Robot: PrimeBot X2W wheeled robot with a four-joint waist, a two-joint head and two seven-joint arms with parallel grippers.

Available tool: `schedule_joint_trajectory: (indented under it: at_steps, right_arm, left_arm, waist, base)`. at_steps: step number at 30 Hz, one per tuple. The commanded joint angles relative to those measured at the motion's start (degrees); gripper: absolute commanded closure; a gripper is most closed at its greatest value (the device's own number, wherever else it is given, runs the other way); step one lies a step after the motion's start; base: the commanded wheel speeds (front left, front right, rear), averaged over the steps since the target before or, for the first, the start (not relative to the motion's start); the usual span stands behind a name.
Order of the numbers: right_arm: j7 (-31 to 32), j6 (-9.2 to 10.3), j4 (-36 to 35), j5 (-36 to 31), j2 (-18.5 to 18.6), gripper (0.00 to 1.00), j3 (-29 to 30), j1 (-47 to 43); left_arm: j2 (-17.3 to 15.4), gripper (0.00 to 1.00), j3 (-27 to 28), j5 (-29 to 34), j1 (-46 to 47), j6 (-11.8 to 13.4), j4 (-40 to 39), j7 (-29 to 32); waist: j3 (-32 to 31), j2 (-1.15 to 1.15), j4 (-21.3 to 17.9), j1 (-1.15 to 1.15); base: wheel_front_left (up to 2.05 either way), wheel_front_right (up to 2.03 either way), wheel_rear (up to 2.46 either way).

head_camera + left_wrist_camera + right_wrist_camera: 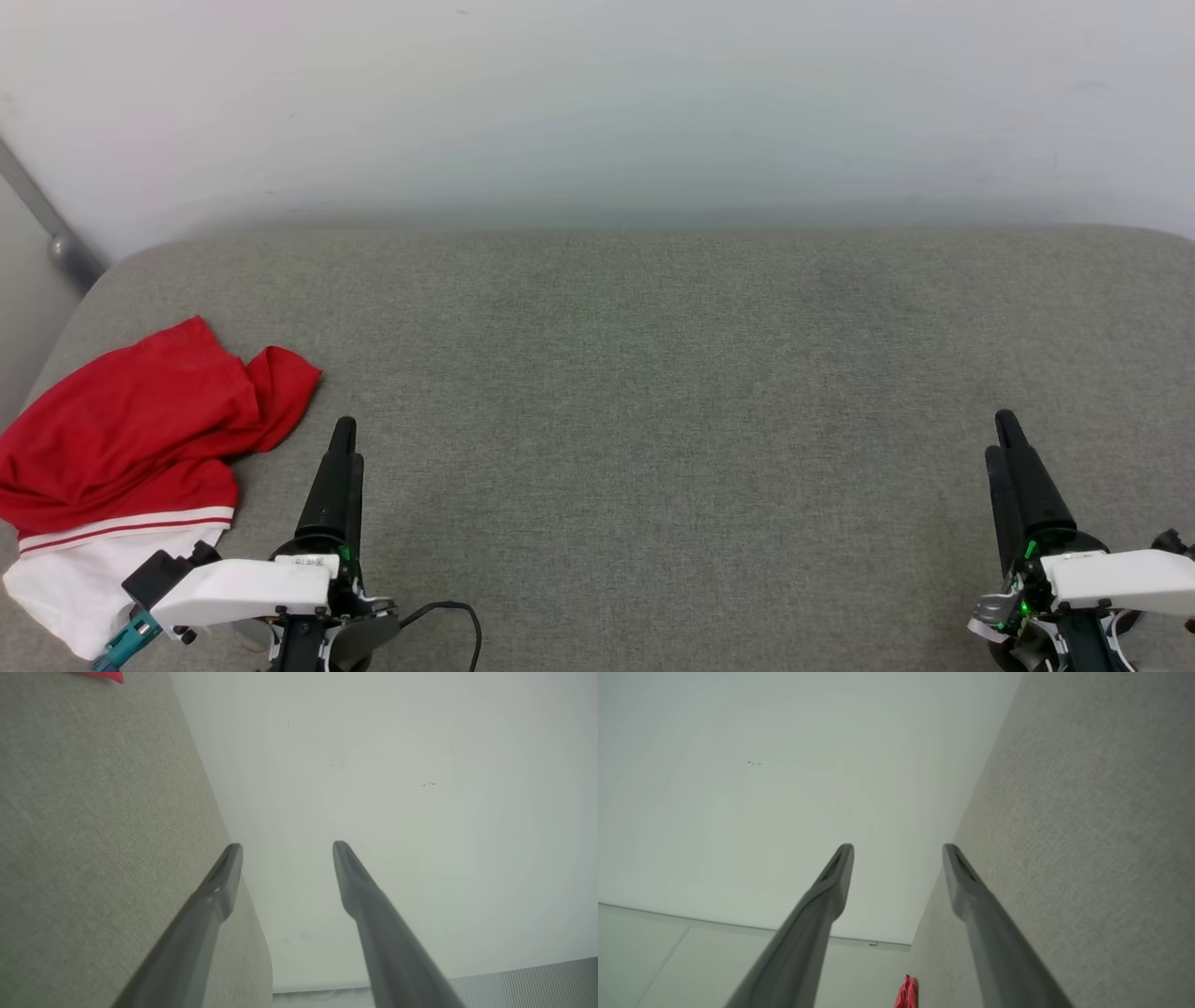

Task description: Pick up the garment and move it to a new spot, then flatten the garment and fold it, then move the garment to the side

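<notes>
Garment lies bunched to the left of your left fingers, just beside them; your right fingers sit well apart. Both pairs gape wide, empty.

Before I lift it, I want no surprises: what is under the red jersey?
The red jersey lies crumpled on the grey upholstered surface, which shows beside and beyond it. Anything beneath its folds is covered and cannot be seen.
</notes>
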State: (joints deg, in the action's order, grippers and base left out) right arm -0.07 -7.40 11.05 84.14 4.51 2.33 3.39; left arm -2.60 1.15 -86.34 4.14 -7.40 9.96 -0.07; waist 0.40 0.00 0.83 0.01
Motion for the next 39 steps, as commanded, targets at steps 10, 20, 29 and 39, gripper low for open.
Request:
schedule_joint_trajectory:
  at_steps: [10,20,29,39]
  right_arm:
    - [-2.9,-0.1,-2.4,-15.7,0.7,0.0,0.3,0.4]
    - [-4.6,-0.11,-3.0,-31.3,0.5,0.0,0.5,0.3]
    - [-4.9,-0.11,-3.4,-45.0,0.3,0.0,0.0,0.1]
    - [-4.8,-0.12,-4.6,-55.8,-0.3,0.0,0.4,-0.4]
  left_arm:
    - [-0.2,0.0,-1.6,15.1,1.8,-0.1,-2.9,-2.8]
    - [-0.3,0.0,-3.5,29.5,2.0,-0.1,-2.8,-4.6]
    - [-0.5,0.0,-4.4,43.5,2.0,-0.1,-1.7,-6.2]
    - [-1.0,0.0,-6.3,55.6,1.9,1.3,-1.8,-7.9]
  waist:
    - [0.1,0.0,0.4,-0.01]
    - [0.0,0.0,0.6,-0.01]
    - [-0.1,0.0,1.0,-0.01]
    - [-0.1,0.0,1.3,-0.01]
  base:
    - [0.0,0.0,0.0]
    - [0.0,0.0,0.0]
    - [0.0,0.0,0.0]
    - [0.0,0.0,0.0]
